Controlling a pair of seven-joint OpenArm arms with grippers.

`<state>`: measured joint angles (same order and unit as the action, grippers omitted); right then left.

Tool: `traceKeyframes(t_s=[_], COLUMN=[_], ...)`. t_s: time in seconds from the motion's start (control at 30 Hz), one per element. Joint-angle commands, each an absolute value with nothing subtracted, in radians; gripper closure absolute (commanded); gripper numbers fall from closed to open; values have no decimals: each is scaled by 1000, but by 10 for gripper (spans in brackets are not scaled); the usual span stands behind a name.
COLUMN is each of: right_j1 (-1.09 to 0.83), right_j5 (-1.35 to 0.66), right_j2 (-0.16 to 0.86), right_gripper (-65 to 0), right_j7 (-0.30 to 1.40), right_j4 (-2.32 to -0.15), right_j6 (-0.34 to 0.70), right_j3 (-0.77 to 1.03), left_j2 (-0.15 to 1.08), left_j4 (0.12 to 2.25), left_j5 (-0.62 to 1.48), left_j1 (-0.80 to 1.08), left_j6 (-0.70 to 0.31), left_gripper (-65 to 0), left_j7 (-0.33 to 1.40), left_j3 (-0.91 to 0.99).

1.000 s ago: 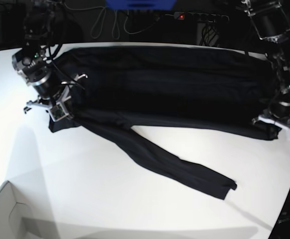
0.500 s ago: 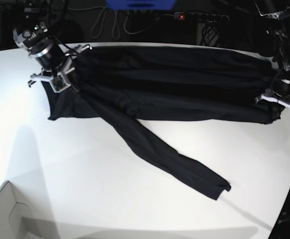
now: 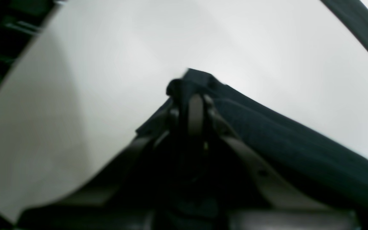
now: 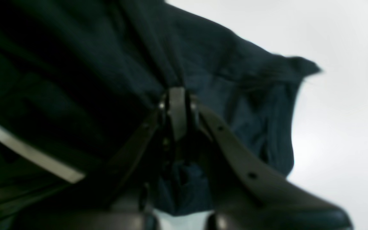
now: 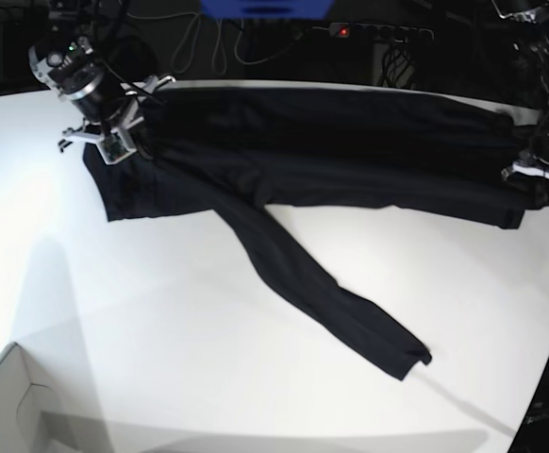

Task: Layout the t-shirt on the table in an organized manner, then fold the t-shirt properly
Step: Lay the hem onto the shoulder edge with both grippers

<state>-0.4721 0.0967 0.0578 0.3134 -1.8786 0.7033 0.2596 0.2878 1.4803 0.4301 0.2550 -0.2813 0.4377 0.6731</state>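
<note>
Fabric is stretching across the far side of the table, and it is all one black t-shirt with long sleeves. The shirt is lying in a long band from the far left to the far right. One sleeve is running away from that band, slanting toward the near right, and its cuff is resting flat on the white top, well apart from both arms.

At the far left of the base view, the right gripper is pinching the left end of the shirt. Its wrist view is showing the fingers pressed tight together with dark cloth bunching around the tips, so it is holding the t-shirt. A flap of the shirt is hanging down just under that grip, over the white table.

At the far right of the base view, the left gripper is gripping the other end of the shirt. In its wrist view the fingers are squeezed together too, and the t-shirt is trailing away from them over the table. That picture is blurry, so the cloth between the tips is probably only a thin fold.

A white box corner is sitting at the near left, well apart from the shirt.
</note>
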Motion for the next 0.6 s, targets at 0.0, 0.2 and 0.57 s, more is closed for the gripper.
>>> traceKeyframes(t_s=[0.0,0.2,0.57], right_j1=[-475,-475,-503], right_j5=[84,85,84], right_j2=[65,62,64], right_gripper=[0,0,0], right_j7=[291,291,291], right_j4=[-1902,-1899,-1847], right_j6=[698,698,698], right_j3=[275,317,326], left_j2=[308,306,259], left_j4=[1501,1501,1491], left_j5=[435,435,435], left_j1=[252,275,314], left_j6=[-277,-277,-277], left_gripper=[0,0,0], left_j7=[409,409,409], left_j3=[685,682,679])
